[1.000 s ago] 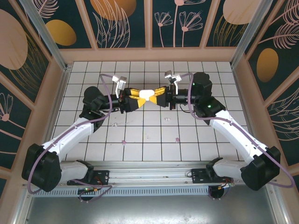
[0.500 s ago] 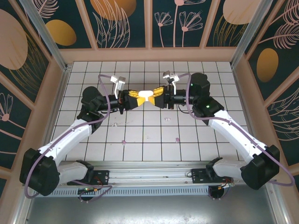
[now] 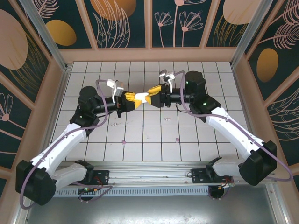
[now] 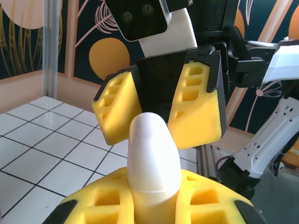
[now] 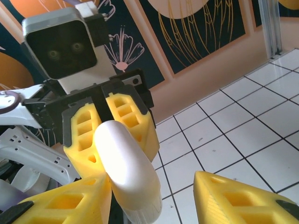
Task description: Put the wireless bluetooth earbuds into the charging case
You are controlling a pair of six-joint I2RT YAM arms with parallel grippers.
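Note:
A white, rounded charging case (image 3: 143, 97) hangs above the middle of the tiled table, between the two grippers. My left gripper (image 3: 137, 99) is shut on its lower end; in the left wrist view the charging case (image 4: 153, 158) stands up out of the left gripper's (image 4: 156, 198) yellow pads. My right gripper (image 3: 153, 94) faces it, open. In the right wrist view one right finger (image 5: 70, 205) lies against the charging case (image 5: 124, 163) and the other finger (image 5: 233, 200) stands well apart. The case lid looks shut. The earbuds are out of view.
Two small pinkish specks (image 3: 124, 141) (image 3: 177, 139) lie on the near tiles, too small to name. A faint white mark (image 3: 168, 119) sits under the right arm. Wooden walls (image 3: 60, 84) with patterned panels fence the table on three sides.
The left gripper has closed on the case and the right gripper has opened off it. Both grippers and the case have drifted a little left.

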